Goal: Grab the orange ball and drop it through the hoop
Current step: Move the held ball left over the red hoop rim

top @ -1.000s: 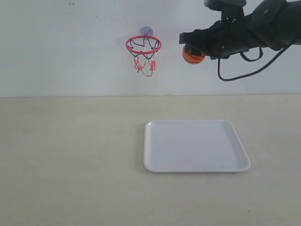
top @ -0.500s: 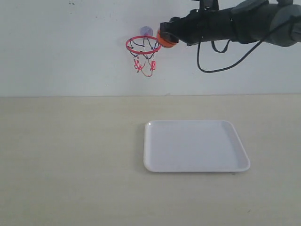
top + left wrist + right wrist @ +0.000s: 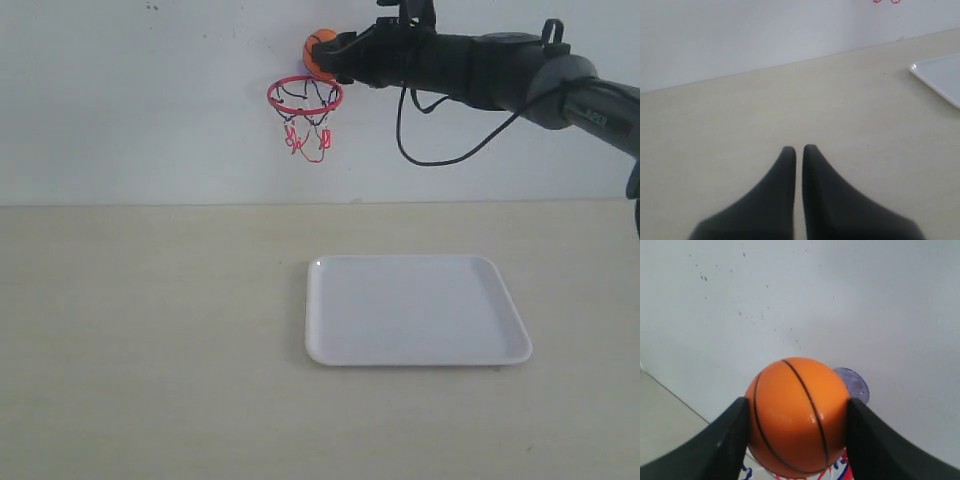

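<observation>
The orange ball (image 3: 320, 53) with black seams hangs just above the hoop (image 3: 305, 96), whose red rim and short net stick out from the back wall. My right gripper (image 3: 330, 57) is shut on the ball; in the right wrist view the ball (image 3: 797, 416) fills the space between both black fingers (image 3: 725, 440), with the suction cup (image 3: 855, 384) behind it and bits of net below. My left gripper (image 3: 796, 149) is shut with nothing in it, low over the table, and is out of the exterior view.
A white tray (image 3: 416, 309) lies on the beige table (image 3: 150, 330) right of centre, below the arm; its corner (image 3: 940, 77) shows in the left wrist view. The white wall (image 3: 130, 100) stands right behind the hoop.
My right arm has carried the ball left and up, from right of the hoop to just above its rim. The left gripper shows no earlier frame.
</observation>
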You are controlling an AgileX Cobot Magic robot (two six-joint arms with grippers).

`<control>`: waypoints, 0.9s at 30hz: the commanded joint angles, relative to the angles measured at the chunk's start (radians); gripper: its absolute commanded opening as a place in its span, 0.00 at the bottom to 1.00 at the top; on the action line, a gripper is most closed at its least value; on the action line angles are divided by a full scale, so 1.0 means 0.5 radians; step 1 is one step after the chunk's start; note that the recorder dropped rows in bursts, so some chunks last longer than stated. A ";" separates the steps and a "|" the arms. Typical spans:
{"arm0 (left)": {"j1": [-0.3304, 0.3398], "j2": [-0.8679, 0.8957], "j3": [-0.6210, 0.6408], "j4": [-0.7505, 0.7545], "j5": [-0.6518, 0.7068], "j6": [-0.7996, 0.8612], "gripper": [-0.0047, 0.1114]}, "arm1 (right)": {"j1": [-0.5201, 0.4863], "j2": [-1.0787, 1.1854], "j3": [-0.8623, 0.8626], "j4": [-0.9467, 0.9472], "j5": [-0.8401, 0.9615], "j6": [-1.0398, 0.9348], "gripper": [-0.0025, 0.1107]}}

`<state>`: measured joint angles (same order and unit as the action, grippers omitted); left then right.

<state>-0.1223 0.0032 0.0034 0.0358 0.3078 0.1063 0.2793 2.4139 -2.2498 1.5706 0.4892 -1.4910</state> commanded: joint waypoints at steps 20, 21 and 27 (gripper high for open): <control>0.001 -0.006 -0.007 0.009 -0.010 0.006 0.08 | 0.098 0.122 -0.112 0.042 -0.272 0.022 0.49; 0.001 -0.006 -0.007 0.009 -0.010 0.006 0.08 | 0.103 0.122 -0.112 0.042 -0.297 0.022 0.50; 0.001 -0.006 -0.007 0.009 -0.010 0.006 0.08 | 0.108 0.122 -0.112 0.042 -0.297 0.022 0.50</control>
<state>-0.1223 0.0032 0.0034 0.0358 0.3078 0.1063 0.3336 2.4724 -2.2993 1.5873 0.3469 -1.4751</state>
